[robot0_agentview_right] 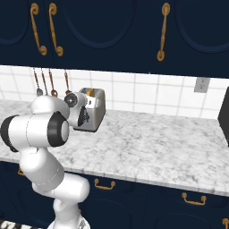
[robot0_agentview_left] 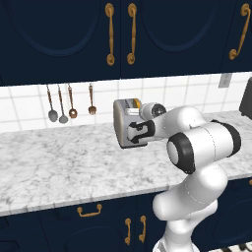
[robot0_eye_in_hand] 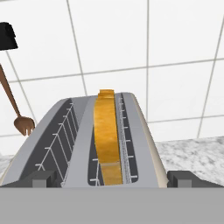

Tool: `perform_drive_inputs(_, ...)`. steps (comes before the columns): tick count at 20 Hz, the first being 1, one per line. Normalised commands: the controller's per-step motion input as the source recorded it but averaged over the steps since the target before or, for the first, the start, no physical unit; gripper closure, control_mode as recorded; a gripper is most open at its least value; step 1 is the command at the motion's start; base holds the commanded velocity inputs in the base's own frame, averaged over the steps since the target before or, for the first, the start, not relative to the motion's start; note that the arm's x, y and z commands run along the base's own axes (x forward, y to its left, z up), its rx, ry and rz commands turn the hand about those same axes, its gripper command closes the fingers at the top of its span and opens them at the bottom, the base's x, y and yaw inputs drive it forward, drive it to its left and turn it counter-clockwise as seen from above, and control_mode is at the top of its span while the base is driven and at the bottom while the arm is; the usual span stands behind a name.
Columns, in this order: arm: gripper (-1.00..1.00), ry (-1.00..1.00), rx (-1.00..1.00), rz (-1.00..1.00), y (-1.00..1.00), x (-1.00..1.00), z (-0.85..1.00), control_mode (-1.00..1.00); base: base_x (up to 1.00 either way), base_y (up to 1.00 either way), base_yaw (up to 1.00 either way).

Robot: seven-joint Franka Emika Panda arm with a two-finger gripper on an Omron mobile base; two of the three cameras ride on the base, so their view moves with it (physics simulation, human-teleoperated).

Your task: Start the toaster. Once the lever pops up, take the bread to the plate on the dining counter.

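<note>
The silver-grey toaster stands on the marble counter against the tiled wall. A golden-brown slice of bread stands in its right-hand slot, top edge just above the slot. The left slot is empty. My gripper hovers at the toaster's near end. It is open wide, holds nothing, and its fingertips straddle the toaster's right-hand slot. My hand hides the lever. The plate and the dining counter are out of view.
Several utensils hang on the wall left of the toaster. Navy cabinets with gold handles hang low above it. A dark appliance stands at the far right. The marble counter spreads out on both sides.
</note>
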Motion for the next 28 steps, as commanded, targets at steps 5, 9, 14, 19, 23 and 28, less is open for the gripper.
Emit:
perform_drive_inputs(5, -1.0, 0.0, 0.0, 0.0, 0.0, 0.0, 0.0, -1.0, 0.0, 0.0, 0.0)
perform_drive_inputs(9, -1.0, 0.0, 0.0, 0.0, 0.0, 0.0, 0.0, -1.0, 0.0, 0.0, 0.0)
perform_drive_inputs(14, -1.0, 0.0, 0.0, 0.0, 0.0, 0.0, 0.0, -1.0, 0.0, 0.0, 0.0)
perform_drive_inputs(19, -1.0, 0.0, 0.0, 0.0, 0.0, 0.0, 0.0, -1.0, 0.0, 0.0, 0.0)
perform_drive_inputs(23, -1.0, 0.0, 0.0, 0.0, 0.0, 0.0, 0.0, -1.0, 0.0, 0.0, 0.0)
perform_drive_inputs(28, -1.0, 0.0, 0.0, 0.0, 0.0, 0.0, 0.0, -1.0, 0.0, 0.0, 0.0)
